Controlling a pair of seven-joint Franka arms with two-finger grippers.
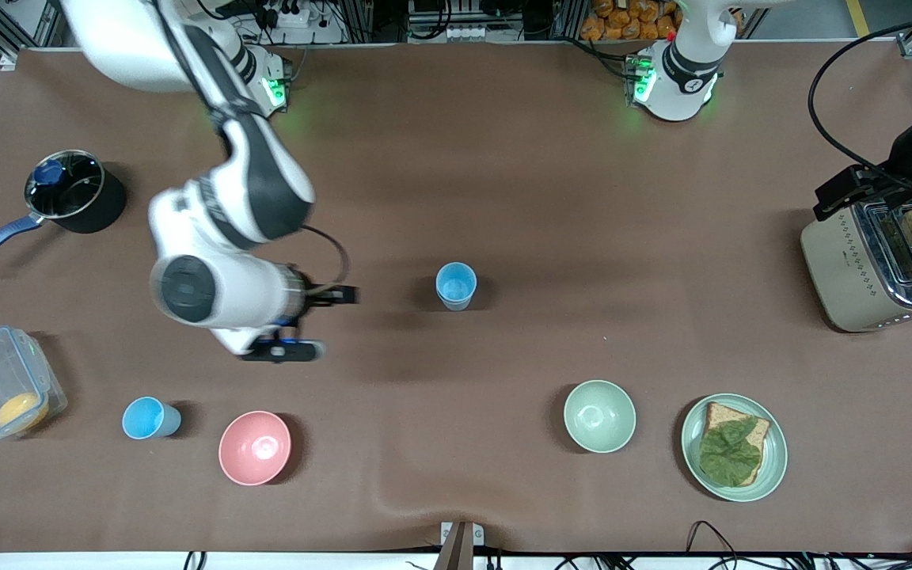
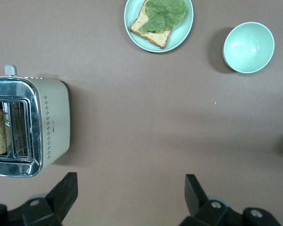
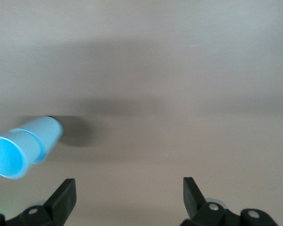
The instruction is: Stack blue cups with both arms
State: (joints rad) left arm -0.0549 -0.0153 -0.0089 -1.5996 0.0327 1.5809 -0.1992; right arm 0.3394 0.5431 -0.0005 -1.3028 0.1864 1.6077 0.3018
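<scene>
Two stacked blue cups stand upright at the middle of the table. A third blue cup point(image 1: 151, 418) stands nearer the front camera, beside the pink bowl point(image 1: 255, 447), toward the right arm's end. My right gripper point(image 1: 329, 305) is open and empty, over bare table between the stack and the third cup. The right wrist view point(image 3: 127, 197) shows two stacked blue cups point(image 3: 23, 146) off to the side of the open fingers. My left gripper point(image 1: 852, 190) is open and empty point(image 2: 131, 197), over the table beside the toaster point(image 1: 875, 265).
A pale green bowl point(image 1: 599, 416) and a green plate point(image 1: 774, 459) with toast and a leaf lie nearer the front camera. A black pot point(image 1: 76, 190) and a clear lidded box point(image 1: 1, 380) stand at the right arm's end. The toaster point(image 2: 30, 125) holds bread.
</scene>
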